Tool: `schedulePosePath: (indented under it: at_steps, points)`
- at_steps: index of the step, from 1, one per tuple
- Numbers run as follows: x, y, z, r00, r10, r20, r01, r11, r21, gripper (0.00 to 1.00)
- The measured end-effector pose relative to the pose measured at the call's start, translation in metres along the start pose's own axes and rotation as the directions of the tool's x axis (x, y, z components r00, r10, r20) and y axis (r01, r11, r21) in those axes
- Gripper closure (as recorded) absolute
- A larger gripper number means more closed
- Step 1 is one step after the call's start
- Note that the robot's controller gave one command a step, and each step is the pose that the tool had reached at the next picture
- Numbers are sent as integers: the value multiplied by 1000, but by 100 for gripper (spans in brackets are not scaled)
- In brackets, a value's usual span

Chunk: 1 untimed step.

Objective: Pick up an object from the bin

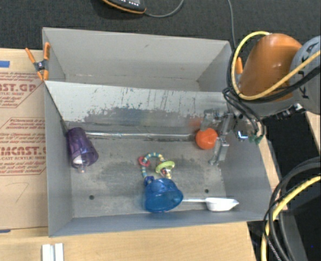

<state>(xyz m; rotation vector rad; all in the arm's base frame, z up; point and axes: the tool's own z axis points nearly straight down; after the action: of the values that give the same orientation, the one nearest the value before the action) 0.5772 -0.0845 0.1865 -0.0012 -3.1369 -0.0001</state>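
Now gripper [220, 145] at bin [149, 64] rt side, just beside orange ball [206, 139]; grip state can't tell.

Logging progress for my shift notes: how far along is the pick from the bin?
Done: the hand is down inside the bin, at its right side. Under way: it sits right beside the orange ball; a grip isn't visible. Left: grasping and lifting; the ball, purple cup, blue cup and white spoon all lie on the floor.
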Motion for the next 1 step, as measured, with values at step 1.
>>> schedulePosePath:
  at_steps: [1]
  points:
    - [-1, 1, -5, 1000, -2, 7, 2, 1000, 1, 0]
